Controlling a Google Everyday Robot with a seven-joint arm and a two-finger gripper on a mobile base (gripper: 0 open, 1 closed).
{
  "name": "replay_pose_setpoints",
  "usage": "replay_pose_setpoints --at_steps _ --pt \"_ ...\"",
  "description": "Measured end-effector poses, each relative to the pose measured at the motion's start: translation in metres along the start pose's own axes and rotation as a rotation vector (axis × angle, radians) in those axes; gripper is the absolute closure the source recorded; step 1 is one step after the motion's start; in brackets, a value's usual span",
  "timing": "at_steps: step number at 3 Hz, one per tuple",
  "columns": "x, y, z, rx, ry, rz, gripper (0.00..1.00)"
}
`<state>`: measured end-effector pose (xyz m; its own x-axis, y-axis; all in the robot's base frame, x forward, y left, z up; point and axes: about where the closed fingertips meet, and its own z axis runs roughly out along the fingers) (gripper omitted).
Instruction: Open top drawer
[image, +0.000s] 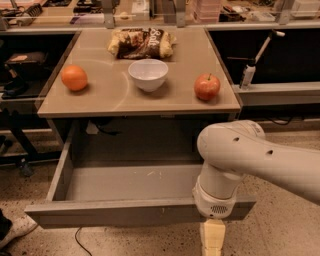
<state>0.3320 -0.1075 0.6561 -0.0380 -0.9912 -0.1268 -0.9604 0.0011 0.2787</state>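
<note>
The top drawer (125, 212) stands pulled far out from under the tan table (115, 97). Its grey front panel runs along the bottom of the view and its shallow grey interior (130, 182) is bare. My white arm comes in from the right and bends down over the drawer's front right part. My gripper (213, 240) hangs just in front of the drawer front at the bottom edge of the view; only a cream-coloured finger part shows.
On the table stand an orange (74, 78), a white bowl (148, 74), a red apple (207, 87) and a chip bag (141, 43). A shoe (12, 231) shows at the lower left. A white bottle (246, 75) stands on a shelf at the right.
</note>
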Motion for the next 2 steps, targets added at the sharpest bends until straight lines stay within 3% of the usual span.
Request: replay_pose_setpoints --at_steps 1,2 --pt "0.0044 0.0151 -0.0035 -0.005 -0.006 0.015 0.0" --pt "0.0038 0.0162 -0.0077 -0.005 -0.006 0.015 0.0"
